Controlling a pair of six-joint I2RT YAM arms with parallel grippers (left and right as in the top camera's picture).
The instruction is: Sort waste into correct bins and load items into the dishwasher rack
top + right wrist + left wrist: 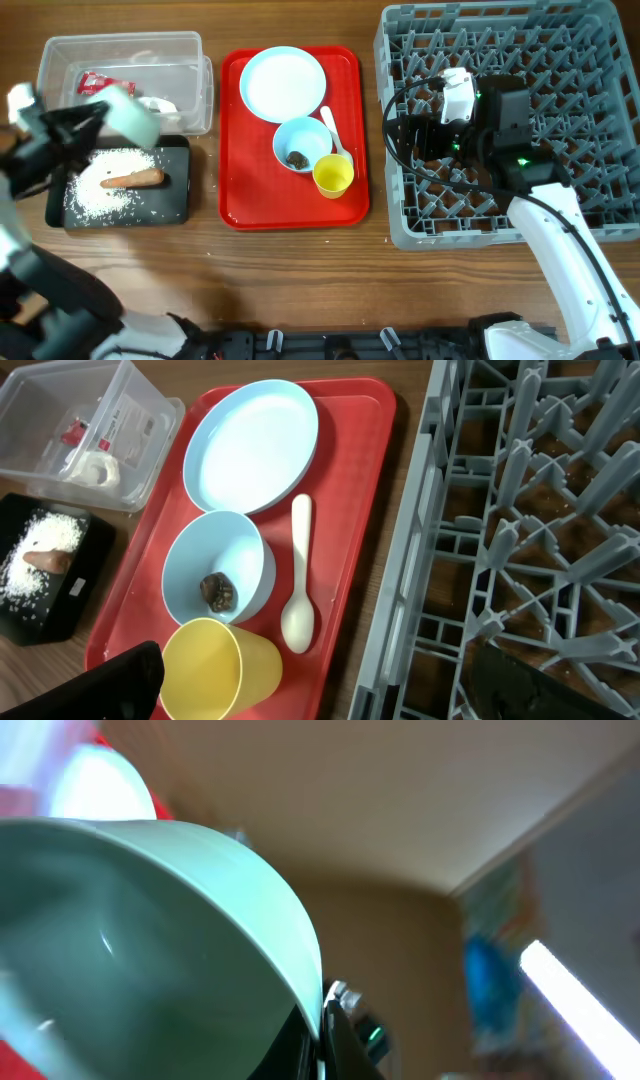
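Overhead: left gripper, jaws pinching a green bowl tipped above the black tray, likely dumping rice; right gripper, jaws apart.

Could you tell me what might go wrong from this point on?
The left gripper pinches the pale green bowl only by its rim, so it may slip over the black tray. The blue bowl on the red tray holds dark crumbs; racking it unemptied would dirty the dishwasher rack.

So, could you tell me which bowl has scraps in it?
The bowl on the red tray holds a dark lump; the other bowl, in the left gripper, looks empty.
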